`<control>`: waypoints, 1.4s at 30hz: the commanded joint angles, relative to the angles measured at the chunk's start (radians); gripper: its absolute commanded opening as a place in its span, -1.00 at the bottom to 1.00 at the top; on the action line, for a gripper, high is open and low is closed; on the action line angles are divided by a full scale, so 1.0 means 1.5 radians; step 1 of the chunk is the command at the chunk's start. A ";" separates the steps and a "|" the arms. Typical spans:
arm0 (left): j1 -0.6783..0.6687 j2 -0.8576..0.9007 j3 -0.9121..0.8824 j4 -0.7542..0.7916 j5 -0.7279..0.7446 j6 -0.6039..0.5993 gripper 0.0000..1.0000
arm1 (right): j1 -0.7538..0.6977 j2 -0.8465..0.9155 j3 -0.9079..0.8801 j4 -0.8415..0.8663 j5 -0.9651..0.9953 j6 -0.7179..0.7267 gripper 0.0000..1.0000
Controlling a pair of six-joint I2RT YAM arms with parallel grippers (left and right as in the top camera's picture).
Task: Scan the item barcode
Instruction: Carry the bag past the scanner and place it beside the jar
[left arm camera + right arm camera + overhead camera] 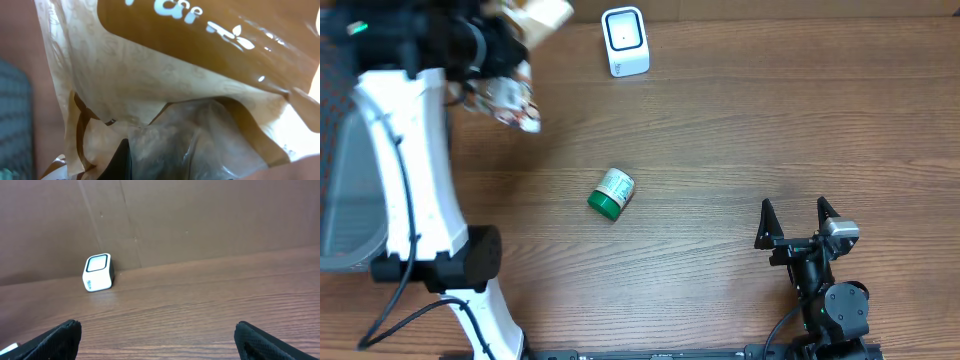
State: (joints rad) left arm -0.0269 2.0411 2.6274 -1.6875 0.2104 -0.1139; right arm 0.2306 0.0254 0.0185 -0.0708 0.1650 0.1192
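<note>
My left gripper (500,55) is raised over the table's far-left corner, shut on a tan and brown plastic pouch (542,14) whose crinkled end (512,102) hangs below the wrist. In the left wrist view the pouch (165,85) fills the frame, and one dark finger (123,161) presses into its clear crumpled part. No barcode shows on it. The white scanner (625,40) with a dark window stands at the back centre, to the right of the pouch, and it also shows in the right wrist view (98,272). My right gripper (798,215) rests open near the front right, holding nothing.
A small green jar with a white label (611,193) lies on its side mid-table. A grey bin (340,200) sits at the left edge behind the left arm's white link (415,160). Bare wood lies between the jar and the right gripper.
</note>
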 commanded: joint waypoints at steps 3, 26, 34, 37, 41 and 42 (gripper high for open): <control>-0.040 0.008 -0.194 0.017 -0.094 -0.011 -0.91 | 0.000 -0.001 -0.007 0.004 0.010 0.003 1.00; -0.100 -0.022 -0.535 0.233 -0.140 -0.099 0.51 | 0.000 0.000 -0.007 0.004 0.010 0.003 1.00; -0.057 -0.186 -0.423 0.232 -0.143 -0.109 0.65 | 0.000 0.000 -0.007 0.004 0.010 0.003 1.00; -0.015 -0.255 -0.381 0.230 -0.155 -0.109 1.00 | 0.000 -0.001 -0.007 0.003 0.010 0.003 1.00; 0.069 -0.336 -0.364 0.231 -0.192 -0.109 0.99 | 0.000 -0.001 -0.007 0.004 0.010 0.003 1.00; 0.099 -0.352 -0.364 0.228 -0.203 -0.109 1.00 | 0.000 0.000 -0.007 0.003 0.010 0.003 1.00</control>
State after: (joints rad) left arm 0.0364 1.5673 2.0735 -1.3350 -0.0284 -0.2642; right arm 0.2306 0.0254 0.0185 -0.0708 0.1654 0.1196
